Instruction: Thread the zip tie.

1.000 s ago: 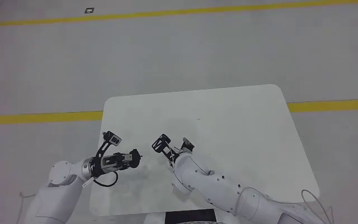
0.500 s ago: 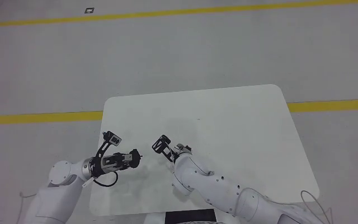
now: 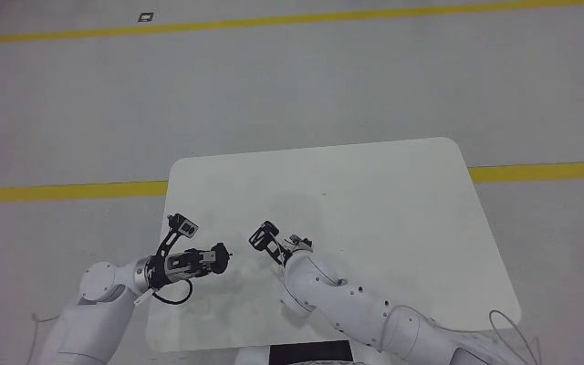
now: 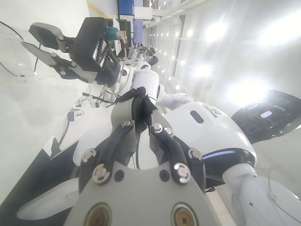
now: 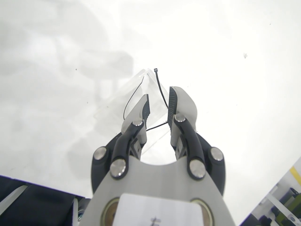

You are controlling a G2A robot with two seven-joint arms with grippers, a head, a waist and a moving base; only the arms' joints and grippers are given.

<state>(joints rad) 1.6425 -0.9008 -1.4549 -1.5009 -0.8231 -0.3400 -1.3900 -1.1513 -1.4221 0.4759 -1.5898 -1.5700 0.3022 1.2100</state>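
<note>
Right claw [image 5: 158,92] has shifted a touch nearer the robot over the last second, with its wrist turned slightly. Left arm unchanged.

Left part of the desk [image 3: 392,182]: left claw [image 4: 139,99] hangs above it, pointing at the right claw, fingers pressed together. Ragged black material sits at the tips, and a thin black strand runs down between the fingers. Cannot tell what either is.

Just to its right: right claw, fingers spread apart, not closed on the tie.

Zip tie [image 5: 160,86]: black, very thin, small square head at the far end. The strap runs back between the spread fingers, close to one ribbed pad; contact not resolvable. A finer black length curves away past the other finger. The tie lies on a clear plastic piece [image 5: 117,109] that sits on the desk under the claw tips.

Writing: white label [image 5: 160,209] on the right claw's base plate, print cut off at the edge, unreadable.
</note>
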